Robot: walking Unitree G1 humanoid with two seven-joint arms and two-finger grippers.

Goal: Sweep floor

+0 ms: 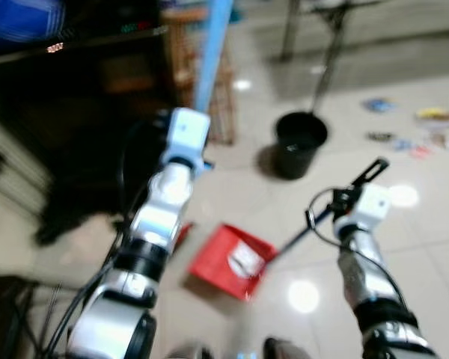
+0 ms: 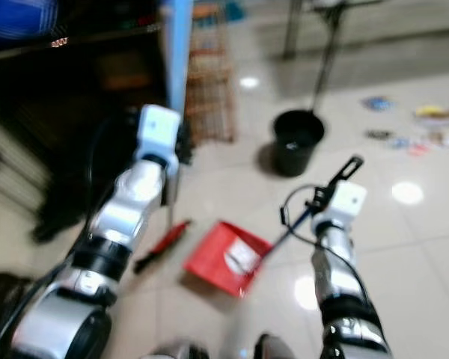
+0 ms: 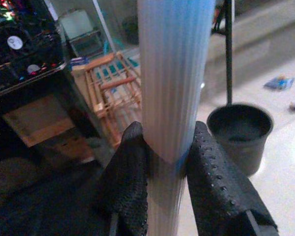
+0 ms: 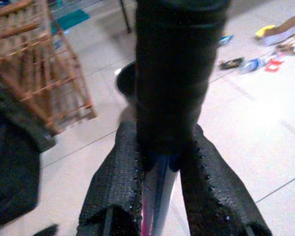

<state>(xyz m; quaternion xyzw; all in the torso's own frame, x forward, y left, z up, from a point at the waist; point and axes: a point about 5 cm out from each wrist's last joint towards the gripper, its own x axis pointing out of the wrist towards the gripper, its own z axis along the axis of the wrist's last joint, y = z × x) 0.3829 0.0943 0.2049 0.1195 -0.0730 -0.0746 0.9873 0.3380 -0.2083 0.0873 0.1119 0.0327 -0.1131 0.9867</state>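
My left gripper (image 3: 164, 157) is shut on a light blue broom handle (image 1: 212, 52) that stands upright in front of a dark cabinet. The broom's red and black head (image 2: 162, 244) lies on the tiles below it. My right gripper (image 4: 160, 157) is shut on the black grip of the dustpan handle (image 1: 363, 178). That thin dark handle slopes down to a red dustpan (image 1: 232, 261), which hangs just above the floor between my arms with something white in it. Small bits of litter (image 1: 426, 131) lie scattered on the tiles at the far right.
A black bin (image 1: 299, 142) stands on the floor beyond the dustpan. A wooden crate (image 2: 209, 75) sits beside the dark cabinet (image 1: 82, 97) on the left. Metal table legs (image 1: 329, 45) stand at the back. The tiles are glossy with light glare.
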